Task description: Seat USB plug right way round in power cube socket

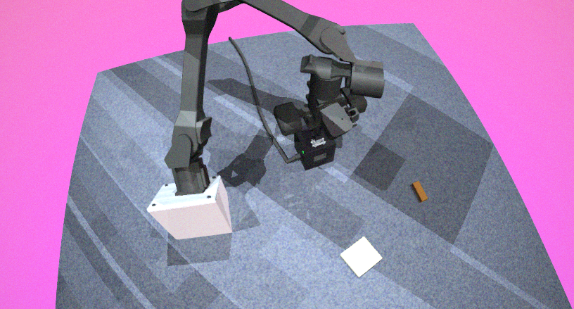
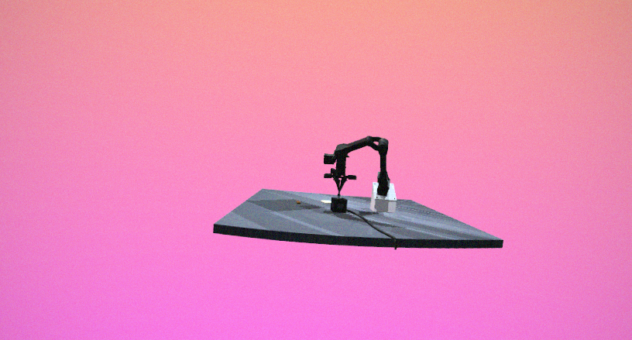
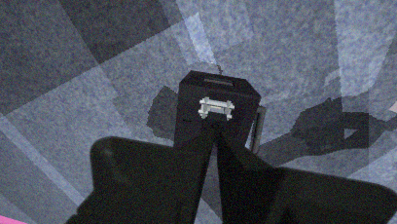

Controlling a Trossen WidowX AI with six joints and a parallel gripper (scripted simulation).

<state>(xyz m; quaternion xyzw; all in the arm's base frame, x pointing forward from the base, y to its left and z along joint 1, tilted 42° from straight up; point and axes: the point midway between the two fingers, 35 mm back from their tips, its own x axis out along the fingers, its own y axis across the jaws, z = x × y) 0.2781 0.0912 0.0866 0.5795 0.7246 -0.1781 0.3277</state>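
A pink backdrop surrounds our blue-grey desk. Our dark arm stands on a pale block, which, from above, lies toward eight o'clock from the black cube. We see the cable leave the cube's nine o'clock side and run toward eleven to the desk's edge. Our tool points down over the black cube, narrow and closed on the plug. A cream tile lies toward five o'clock, an orange brick toward four. On the cube's top, we see the metal-rimmed socket; the plug is at it, mostly hidden, and we cannot tell its depth or which way round it sits.
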